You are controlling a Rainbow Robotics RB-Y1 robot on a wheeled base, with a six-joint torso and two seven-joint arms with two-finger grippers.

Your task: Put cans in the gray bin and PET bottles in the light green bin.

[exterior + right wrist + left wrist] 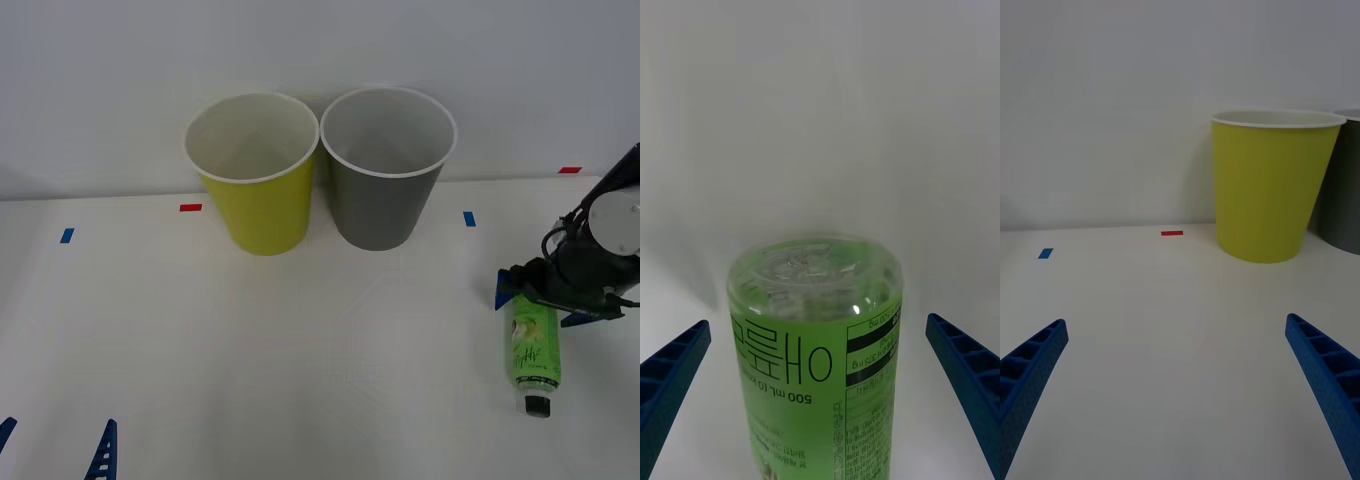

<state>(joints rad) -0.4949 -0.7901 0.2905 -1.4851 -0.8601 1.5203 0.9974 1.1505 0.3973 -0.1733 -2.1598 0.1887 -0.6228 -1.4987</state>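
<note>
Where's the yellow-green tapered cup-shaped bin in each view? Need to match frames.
Front view: the yellow-green tapered cup-shaped bin stands upright at the table's far centre, left of the dark gray tapered bin.
Left wrist view: ahead of the open left gripper, gray bin beside it.
Right wrist view: not in it; the open right gripper straddles the clear green-labelled plastic bottle.
Shared landmark: the gray bin.

Right gripper hovers low over the table at its right side, fingers spread wide. Left gripper waits near the table's front-left corner, fingers apart.
</note>
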